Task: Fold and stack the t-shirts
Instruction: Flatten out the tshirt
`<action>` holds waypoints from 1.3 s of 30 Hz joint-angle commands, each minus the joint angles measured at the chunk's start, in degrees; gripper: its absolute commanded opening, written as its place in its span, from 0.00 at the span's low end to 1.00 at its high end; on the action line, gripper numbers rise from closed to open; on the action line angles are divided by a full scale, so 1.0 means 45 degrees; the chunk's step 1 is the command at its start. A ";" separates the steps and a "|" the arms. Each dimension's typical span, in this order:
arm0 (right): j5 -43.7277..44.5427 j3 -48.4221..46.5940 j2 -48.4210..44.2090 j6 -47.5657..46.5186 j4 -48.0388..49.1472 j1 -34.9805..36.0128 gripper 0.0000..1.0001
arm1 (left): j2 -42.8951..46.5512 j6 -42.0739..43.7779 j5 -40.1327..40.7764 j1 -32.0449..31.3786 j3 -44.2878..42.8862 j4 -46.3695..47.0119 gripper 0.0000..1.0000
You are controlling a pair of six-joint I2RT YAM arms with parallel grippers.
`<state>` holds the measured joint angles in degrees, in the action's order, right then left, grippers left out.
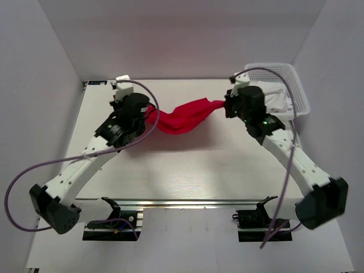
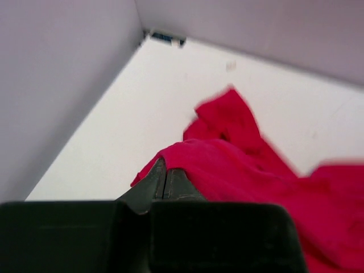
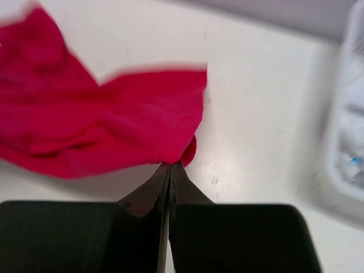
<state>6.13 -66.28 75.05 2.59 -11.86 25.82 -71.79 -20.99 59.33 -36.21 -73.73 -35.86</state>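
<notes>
A bright red t-shirt (image 1: pixel 185 116) hangs stretched between my two grippers above the far middle of the table. My left gripper (image 1: pixel 149 112) is shut on its left end; in the left wrist view the cloth (image 2: pixel 256 170) drapes over the closed gripper (image 2: pixel 165 170). My right gripper (image 1: pixel 226 106) is shut on its right end; in the right wrist view the closed gripper (image 3: pixel 170 166) pinches a corner of the shirt (image 3: pixel 102 125). The shirt sags in the middle and looks bunched.
A white plastic mesh basket (image 1: pixel 298 88) with white cloth inside stands at the far right, behind my right arm; its wall shows in the right wrist view (image 3: pixel 341 142). Grey walls enclose the white table (image 1: pixel 187 170) on three sides.
</notes>
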 commanded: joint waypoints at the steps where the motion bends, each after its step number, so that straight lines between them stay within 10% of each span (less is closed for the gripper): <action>1: 0.1213 -0.1107 -0.1477 0.0402 0.0291 -0.0094 0.00 | 0.1865 0.1458 0.1461 0.0038 -0.0802 0.2045 0.00; 16: 0.2877 -0.4431 -0.5327 -0.1103 -0.0939 -0.0133 0.00 | 0.5679 0.5388 -0.0154 0.0038 -0.2344 0.5292 0.00; 27: 0.4882 -0.4525 -0.4473 -0.1239 -0.0841 -0.0153 0.00 | 0.2850 0.7497 0.1599 -0.0099 -0.3573 0.6857 0.00; 39: 0.3854 -0.4782 -0.5698 -0.1727 -0.0840 -0.0133 0.00 | 0.3902 0.6970 -0.1659 -0.0216 -0.3868 0.5665 0.00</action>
<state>23.88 -84.71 52.07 -3.70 -17.61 25.28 -56.71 10.68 55.83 -37.10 -88.82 -9.80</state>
